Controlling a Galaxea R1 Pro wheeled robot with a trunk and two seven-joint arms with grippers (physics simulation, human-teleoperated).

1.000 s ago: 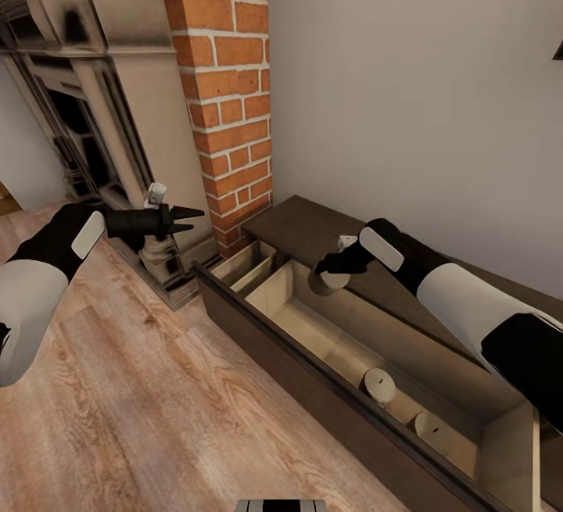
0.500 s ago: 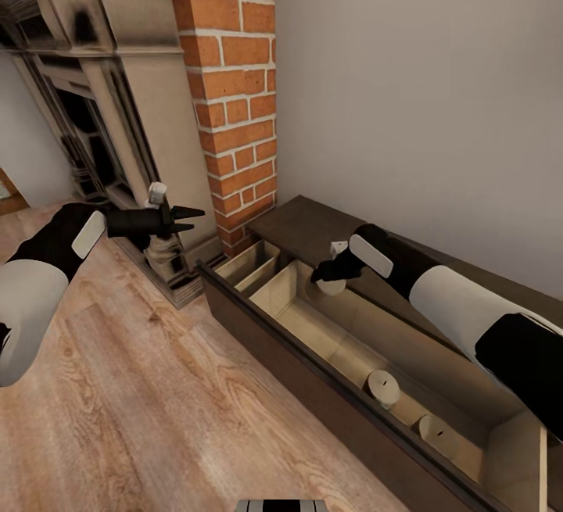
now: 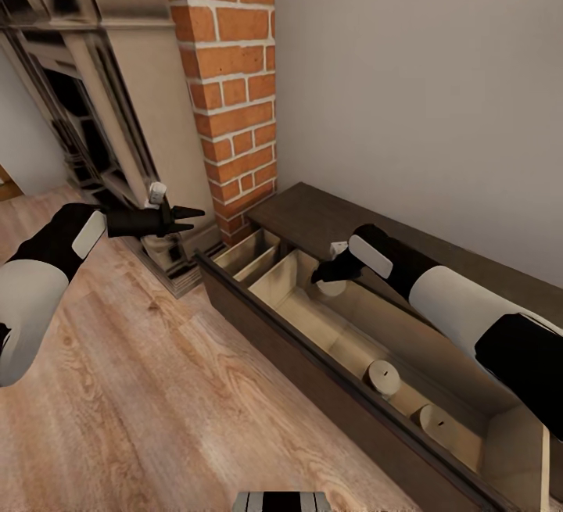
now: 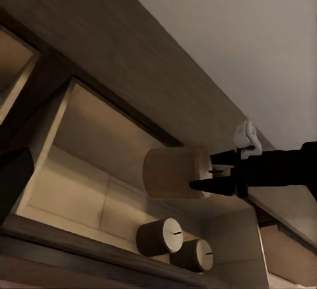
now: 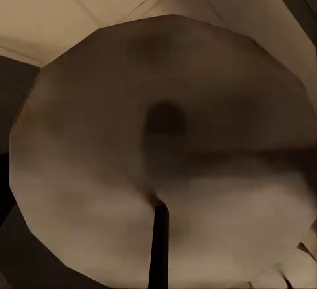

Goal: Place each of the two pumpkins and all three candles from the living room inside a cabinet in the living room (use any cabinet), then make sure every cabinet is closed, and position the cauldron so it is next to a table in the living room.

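— What is held between the fingers of the right gripper (image 3: 328, 276)?

— A candle (image 4: 175, 172) is clamped there. In the left wrist view it is seen roughly upright in the grip, its long axis in line with the fingers and near parallel to those of the standing candles. In the right wrist view its round wick end (image 5: 162, 150) is seen close up.

— And where is it carried, relative to the cabinet (image 3: 313, 371)?

— In the head view it is held over the open drawer, near the drawer's left end, with the pale wood floor directly beneath it. Two other candles (image 3: 383, 377) (image 3: 435, 421) are seen standing upright on that floor, towards four o'clock from the held one and well apart from it.

— So which way is the coming move judged to run?

— Downward, it is judged: the drawer floor lies below the fingers, and the candle's axis is already about upright, like those of the others.

— The left gripper (image 3: 188, 220)?

— It is held out at nine o'clock over the floor, before the fireplace (image 3: 94, 105), its fingers standing open on nothing. The right arm is the nearer to the drawer.
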